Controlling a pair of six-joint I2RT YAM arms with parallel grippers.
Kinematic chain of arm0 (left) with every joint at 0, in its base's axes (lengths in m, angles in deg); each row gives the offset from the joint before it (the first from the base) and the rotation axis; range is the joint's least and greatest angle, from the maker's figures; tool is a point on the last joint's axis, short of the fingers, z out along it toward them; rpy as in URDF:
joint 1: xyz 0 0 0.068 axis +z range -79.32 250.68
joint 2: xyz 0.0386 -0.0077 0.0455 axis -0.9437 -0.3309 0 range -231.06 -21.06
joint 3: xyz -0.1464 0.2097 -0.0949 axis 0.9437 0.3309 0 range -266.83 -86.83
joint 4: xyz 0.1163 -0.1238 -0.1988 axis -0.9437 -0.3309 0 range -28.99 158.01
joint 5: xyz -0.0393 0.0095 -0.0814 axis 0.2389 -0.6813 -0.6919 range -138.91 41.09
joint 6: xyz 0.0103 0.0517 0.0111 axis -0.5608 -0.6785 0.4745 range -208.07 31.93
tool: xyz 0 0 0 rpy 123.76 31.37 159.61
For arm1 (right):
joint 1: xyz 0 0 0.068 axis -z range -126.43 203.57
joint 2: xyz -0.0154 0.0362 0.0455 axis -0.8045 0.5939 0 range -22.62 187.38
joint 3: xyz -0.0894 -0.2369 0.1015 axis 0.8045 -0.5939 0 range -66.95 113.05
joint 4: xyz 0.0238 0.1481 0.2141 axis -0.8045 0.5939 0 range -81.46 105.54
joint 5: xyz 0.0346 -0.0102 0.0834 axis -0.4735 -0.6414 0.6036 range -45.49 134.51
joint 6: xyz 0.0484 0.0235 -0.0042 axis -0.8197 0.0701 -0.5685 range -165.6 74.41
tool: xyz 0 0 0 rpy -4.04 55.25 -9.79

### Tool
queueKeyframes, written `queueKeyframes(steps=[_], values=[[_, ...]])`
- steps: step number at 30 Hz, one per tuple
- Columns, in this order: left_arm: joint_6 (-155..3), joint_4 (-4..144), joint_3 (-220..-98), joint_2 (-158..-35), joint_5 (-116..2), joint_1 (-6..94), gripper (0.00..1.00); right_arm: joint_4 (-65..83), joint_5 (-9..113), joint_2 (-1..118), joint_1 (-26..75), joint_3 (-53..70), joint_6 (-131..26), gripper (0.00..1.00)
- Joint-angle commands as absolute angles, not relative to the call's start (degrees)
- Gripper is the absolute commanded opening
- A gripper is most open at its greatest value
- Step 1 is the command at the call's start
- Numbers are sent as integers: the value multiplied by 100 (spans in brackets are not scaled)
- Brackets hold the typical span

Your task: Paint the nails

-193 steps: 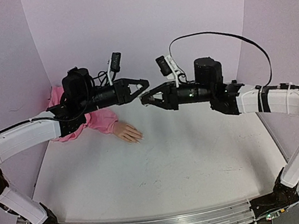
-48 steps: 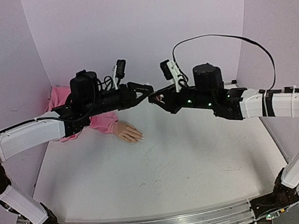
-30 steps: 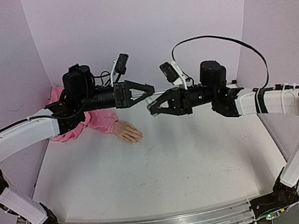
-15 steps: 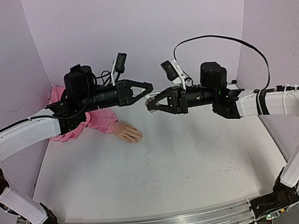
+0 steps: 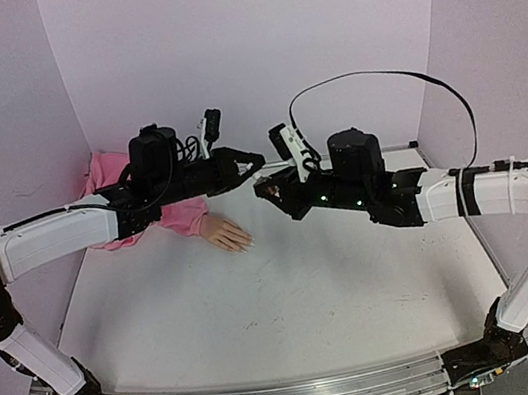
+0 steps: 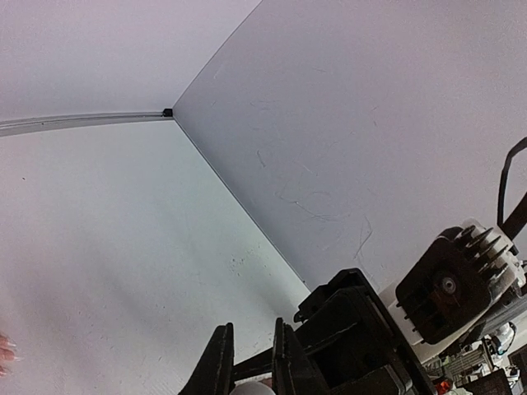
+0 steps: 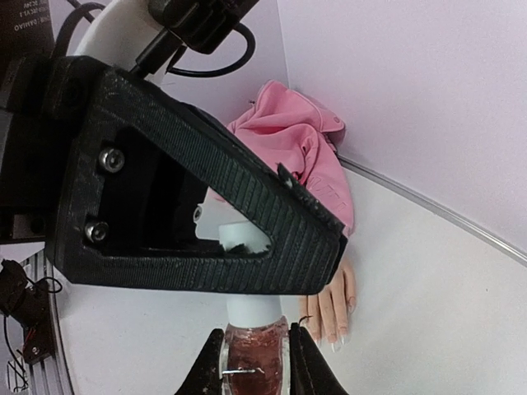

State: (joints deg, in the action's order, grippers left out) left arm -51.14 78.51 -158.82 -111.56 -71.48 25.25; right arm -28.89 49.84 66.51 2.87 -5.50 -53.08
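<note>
I have the right tool (image 7: pixel 255 369) clenched on the glass body of the polish bottle (image 7: pixel 254 362), with reddish polish showing between its two fingers. The left tool (image 5: pixel 256 165) meets it nose to nose above the bench (image 5: pixel 310 291), clamped on the bottle's white cap (image 7: pixel 249 311). In the left wrist view a sliver of white sits between that tool's fingers (image 6: pixel 217 366), which fits the grip.

The nails (image 5: pixel 245 245) are bare of any tool. The mannequin hand (image 5: pixel 223 233) lies flat on the bench, below both tools and off toward the left tool's side, with its fingertips pointing away from the pink sleeve (image 5: pixel 182 214). From the right wrist view it lies beyond the bottle and lower down, apart from it.

I judge the step in hand to be opening the bottle, and painting is not yet begun. The next move calls for the right tool to hold the glass dead steady. The left tool then turns the cap loose and draws it straight off along the bottle's axis. I cannot see whether a brush hangs under the cap, nor how upright the bottle sits. I would pull slowly and watch for drips before carrying anything down to the fingertips.
</note>
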Motion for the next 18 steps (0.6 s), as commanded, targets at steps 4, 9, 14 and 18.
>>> queueKeyframes(steps=[4,9,14,18], values=[[-5115,7882,-16067,-10904,-7731,2379,16,-3919,6101,6319,626,-708,-5561,0],[-5306,7874,-15818,-10536,-7731,2391,53,-4139,7699,6295,1085,-875,-5871,0],[-5395,7873,-15720,-10291,-8092,2462,89,-4157,9166,6388,1198,-795,-5945,0],[-5211,7734,-15720,-10197,-8457,2691,90,-4156,9830,6583,1206,-617,-6127,0]])
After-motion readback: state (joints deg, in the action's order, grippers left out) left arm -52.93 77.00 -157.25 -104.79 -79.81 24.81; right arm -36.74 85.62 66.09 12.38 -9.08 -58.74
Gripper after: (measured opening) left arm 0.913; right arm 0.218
